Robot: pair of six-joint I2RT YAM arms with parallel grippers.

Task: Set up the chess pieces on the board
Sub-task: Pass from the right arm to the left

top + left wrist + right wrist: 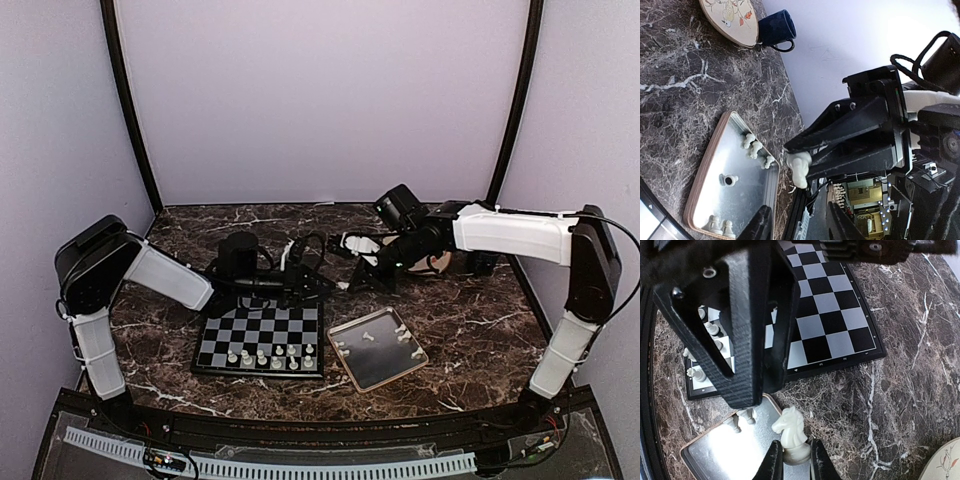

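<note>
Both arms fold inward over the veined marble desk (480,320). The right end effector (796,457) clamps a cream plastic knight (789,430) by its base above the metal tray (345,365). The left end effector (800,227) stands part-open and empty. The top and right wrist views show the chess pieces (262,356) standing along the near rows of the checkered board (255,325).

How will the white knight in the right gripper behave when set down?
Probably rigid and light: the knight looks like small moulded plastic. The right gripper pinches only its round base, so it may pivot or slip. Tall over a narrow base, it likely tips if nudged.
</note>
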